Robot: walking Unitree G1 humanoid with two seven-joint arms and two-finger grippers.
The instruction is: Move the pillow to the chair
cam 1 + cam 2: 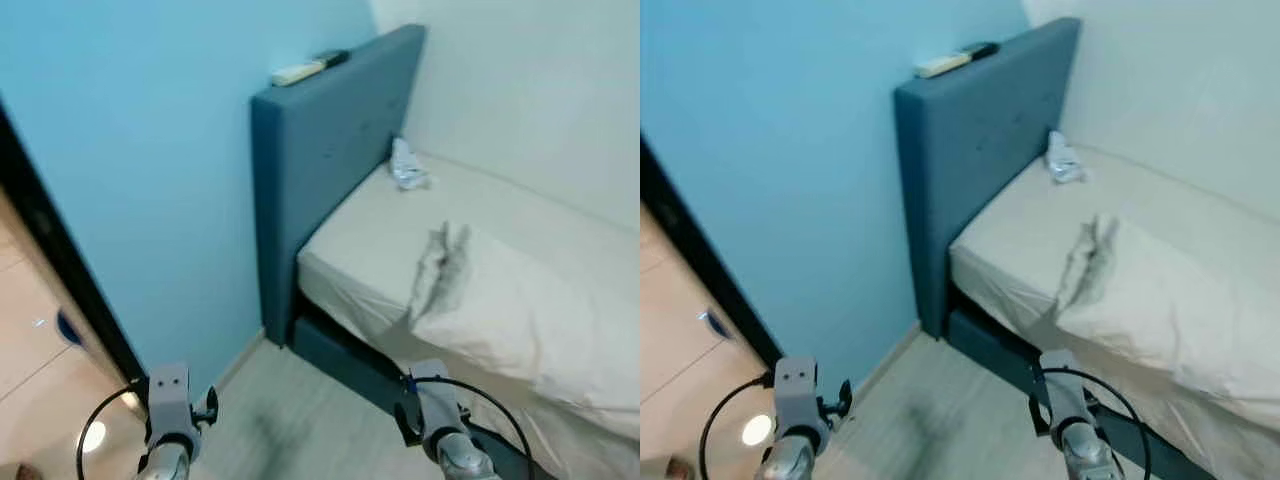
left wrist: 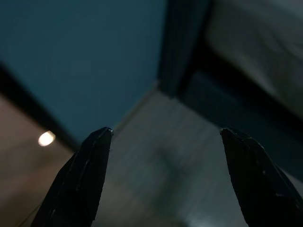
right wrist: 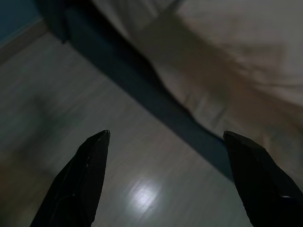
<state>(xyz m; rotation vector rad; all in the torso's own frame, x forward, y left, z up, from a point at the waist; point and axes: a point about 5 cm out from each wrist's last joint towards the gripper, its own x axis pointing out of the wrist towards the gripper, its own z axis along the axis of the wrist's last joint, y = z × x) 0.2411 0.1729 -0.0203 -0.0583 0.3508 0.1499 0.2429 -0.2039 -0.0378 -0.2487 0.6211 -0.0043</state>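
Both claws are seen lowest and nearest, held above the pale wood-look floor (image 1: 290,420). Two long black fingers of the left claw (image 2: 165,137) are spread wide, with nothing between them; beyond their tips the floor meets the light blue wall (image 1: 130,150), and a small round light spot (image 1: 93,436) is seen by a dark door frame (image 1: 60,260) to the outer side of that claw. Wide spacing is likewise shown by the right claw (image 3: 165,137), which holds nothing; the dark blue bed base (image 1: 340,355) lies just ahead of it.

Ahead of the right claw and above it, the white rectangular pillow (image 1: 520,300) lies on the bed's cream sheet (image 1: 370,245), close to the near edge, apart from both claws. Farther on, a small crumpled white-and-blue cloth (image 1: 408,166) rests near the tall blue upholstered headboard (image 1: 320,160), on top of which a white remote (image 1: 297,72) and a dark remote (image 1: 331,57) are laid.
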